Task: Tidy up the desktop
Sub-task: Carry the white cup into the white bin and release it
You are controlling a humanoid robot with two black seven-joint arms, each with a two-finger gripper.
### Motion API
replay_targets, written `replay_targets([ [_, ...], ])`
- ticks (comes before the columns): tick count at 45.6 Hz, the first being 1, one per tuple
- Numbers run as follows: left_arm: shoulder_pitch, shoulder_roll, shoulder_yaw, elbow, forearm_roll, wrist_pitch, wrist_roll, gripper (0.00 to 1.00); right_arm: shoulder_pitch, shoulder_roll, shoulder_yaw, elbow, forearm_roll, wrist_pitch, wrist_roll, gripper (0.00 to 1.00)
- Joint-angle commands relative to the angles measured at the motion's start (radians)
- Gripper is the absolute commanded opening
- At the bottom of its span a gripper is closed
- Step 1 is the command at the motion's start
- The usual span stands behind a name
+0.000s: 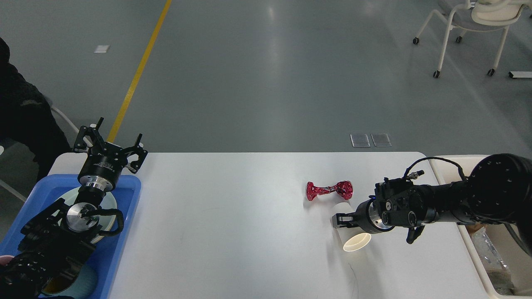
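1. From the head view, the desktop point(249, 224) filled the lower half of what I saw, its far edge running straight across mid-frame with grey floor beyond.
2. The blue tray point(126, 216) sat on the desktop's left end, reaching the left and near limits of my view. Inside it I could make out a pale round plate point(109, 203) under my left arm and a teal cup point(85, 284) at the near end with something yellowish inside.
3. My left gripper point(111, 143) hung above the tray's far edge, fingers spread wide and holding nothing.
4. A cream bin point(478, 257) stood just off the desktop's right edge, with crumpled clear plastic point(486, 245) lying inside it.
5. My right gripper point(338, 220) reached in from the right and was closed on the side of a white paper cup point(351, 236), which lay tipped on the desktop with its open mouth facing me.
6. A red foil wrapper point(329, 190), twisted at the middle, lay just beyond the cup, apart from it.
7. Between tray and wrapper the desktop ran bare, giving wide open room across the middle.
8. A white wheeled chair point(469, 29) stood far off on the floor.
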Motion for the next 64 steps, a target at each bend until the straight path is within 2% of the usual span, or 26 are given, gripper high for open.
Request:
replay_targets([
  [1, 0.0, 0.0, 0.0, 0.0, -0.001, 0.0, 0.001, 0.99, 0.058, -0.038, -0.005, 0.043, 0.006, 0.006, 0.0, 0.0],
  [8, 0.0, 0.0, 0.0, 0.0, 0.0, 0.0, 0.001, 0.99, 0.22, -0.127, -0.055, 0.183, 0.01, 0.032, 0.0, 0.0],
  [14, 0.0, 0.0, 0.0, 0.0, 0.0, 0.0, 0.001, 0.99, 0.614, -0.253, -0.184, 0.387, 0.015, 0.161, 0.013, 0.0],
  [18, 0.001, 0.0, 0.0, 0.0, -0.001, 0.0, -0.001, 0.99, 0.904, -0.33, -0.233, 0.447, 0.014, 0.375, 0.029, 0.0],
  [23, 0.001, 0.0, 0.0, 0.0, 0.0, 0.0, 0.001, 0.99, 1.211, -0.416, -0.235, 0.416, 0.001, 0.731, 0.039, 0.0],
  [25, 0.001, 0.0, 0.0, 0.0, 0.0, 0.0, 0.001, 0.99, 1.3, -0.443, -0.227, 0.39, -0.005, 0.837, 0.044, 0.0],
  [30, 0.002, 0.0, 0.0, 0.0, -0.001, 0.0, -0.001, 0.99, 1.438, -0.496, -0.215, 0.379, -0.069, 0.839, 0.053, 0.0],
  [35, 0.002, 0.0, 0.0, 0.0, -0.001, 0.0, -0.001, 0.99, 1.458, -0.529, -0.232, 0.389, -0.103, 0.839, 0.052, 0.0],
  [39, 0.0, 0.0, 0.0, 0.0, -0.001, 0.0, -0.001, 0.99, 1.426, -0.532, -0.279, 0.378, -0.135, 0.839, 0.049, 0.0],
  [43, 0.0, 0.0, 0.0, 0.0, -0.001, 0.0, -0.001, 0.99, 1.313, -0.574, -0.319, 0.343, -0.172, 0.839, 0.049, 0.0],
  [50, 0.0, 0.0, 0.0, 0.0, 0.0, 0.0, -0.001, 0.99, 0.92, -0.655, -0.316, 0.162, -0.227, 0.563, 0.047, 0.0],
  [56, 0.0, 0.0, 0.0, 0.0, -0.001, 0.0, 0.001, 0.99, 0.509, -0.683, -0.288, -0.083, -0.229, 0.327, 0.055, 0.0],
  [60, 0.0, 0.0, 0.0, -0.001, -0.001, -0.002, -0.001, 0.99, 0.236, -0.672, -0.206, -0.197, -0.217, 0.198, 0.059, 0.0],
  [64, 0.002, 0.0, 0.0, 0.0, 0.0, 0.0, 0.001, 0.99, 0.008, -0.658, -0.08, -0.269, -0.217, 0.115, 0.059, 0.0],
])
